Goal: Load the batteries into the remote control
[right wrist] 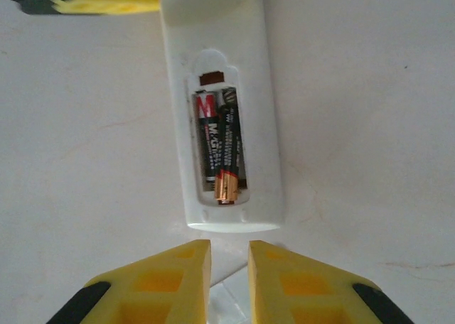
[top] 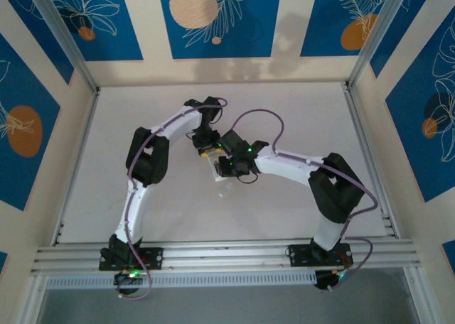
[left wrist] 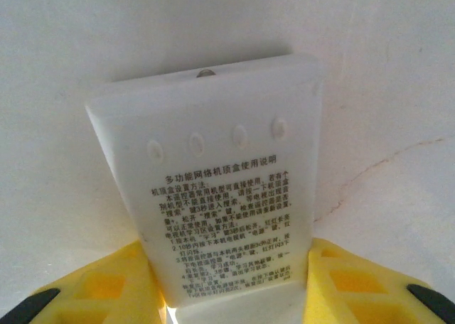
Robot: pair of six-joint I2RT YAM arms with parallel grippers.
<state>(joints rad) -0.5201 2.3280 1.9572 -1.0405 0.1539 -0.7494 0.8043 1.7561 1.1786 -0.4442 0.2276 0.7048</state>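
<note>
Remote control [right wrist: 264,111]: matt wht plastic

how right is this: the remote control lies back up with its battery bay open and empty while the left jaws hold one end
Not empty. The right wrist view shows two batteries side by side in the open bay of the remote control. The rest stands.

We find bare bench [right wrist: 370,125] open on both long sides of the remote control [right wrist: 213,33], while the left pincer [left wrist: 226,249] clamps one end and the right pincer [right wrist: 229,246], jaws a slit apart, crowds the other.
</note>
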